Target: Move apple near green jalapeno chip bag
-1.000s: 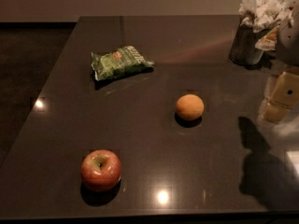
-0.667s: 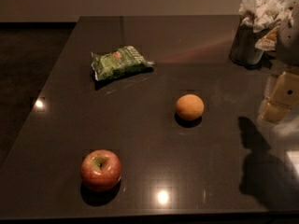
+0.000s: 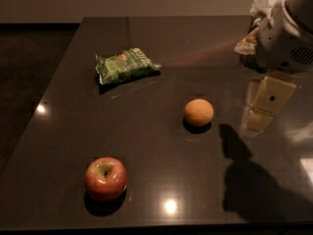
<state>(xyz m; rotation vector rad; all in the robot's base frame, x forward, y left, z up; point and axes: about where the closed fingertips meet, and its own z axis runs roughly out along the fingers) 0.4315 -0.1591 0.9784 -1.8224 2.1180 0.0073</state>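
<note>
Apple (image 3: pixel 105 178) sits on the dark, glossy surface (image 3: pixel 146 136) close to the near edge, toward the near left corner. It is upright with its dimpled stem end facing up, its red skin showing a yellow-green patch round the dimple. It lies free, apart from everything else.

The green jalapeno chip bag (image 3: pixel 126 65) lies well away from it, toward the far edge on the left half. It is flat and crinkled, a little askew to that edge, with a red logo on top. Roughly at the middle of the surface, off to the right of both, rests a plain round orange fruit (image 3: pixel 198 112), touching neither.

The gripper (image 3: pixel 266 104) hangs by the right edge, about level with the orange fruit and clear of it. It is pale cream, below the bulky white-grey arm housing (image 3: pixel 288 38). It carries nothing, and whether it is open or closed I cannot tell from where I stand. Its dark shadow (image 3: pixel 249 180) falls toward the near right corner.

Behind the arm, at the far right corner, a heap of crumpled white paper (image 3: pixel 264 6) is partly hidden. Two bright light spots reflect off the surface, one (image 3: pixel 169 206) by the near edge right of the apple and one (image 3: pixel 40 108) by the left edge.
</note>
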